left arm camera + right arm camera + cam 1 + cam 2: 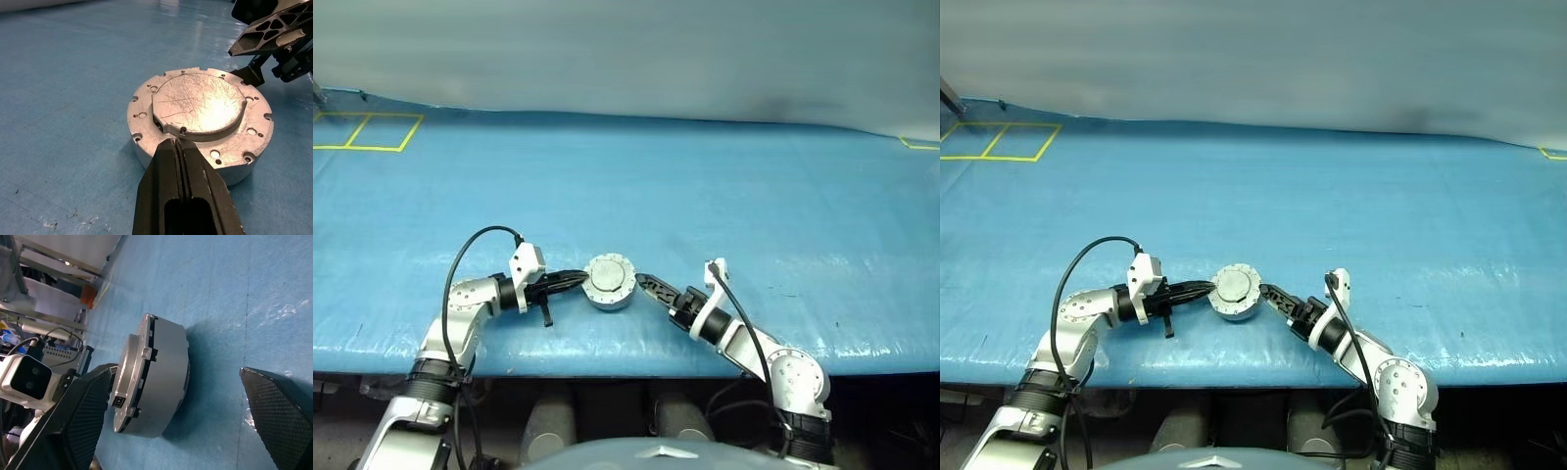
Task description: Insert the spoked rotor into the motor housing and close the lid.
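The motor housing stands on the blue table close to its front edge, a squat silver cup. The lid lies flat on top of it, plain face with the raised circle upward. The spoked rotor is hidden. My left gripper is shut, its joined tips against the housing's rim on the left side. My right gripper is open just right of the housing. In the right wrist view its two fingers stand wide apart on either side of the housing, touching nothing.
The blue table cover stretches far back and to both sides. Its front edge runs nearer to me than both wrists. Yellow tape squares lie at the far left and a tape corner at the far right.
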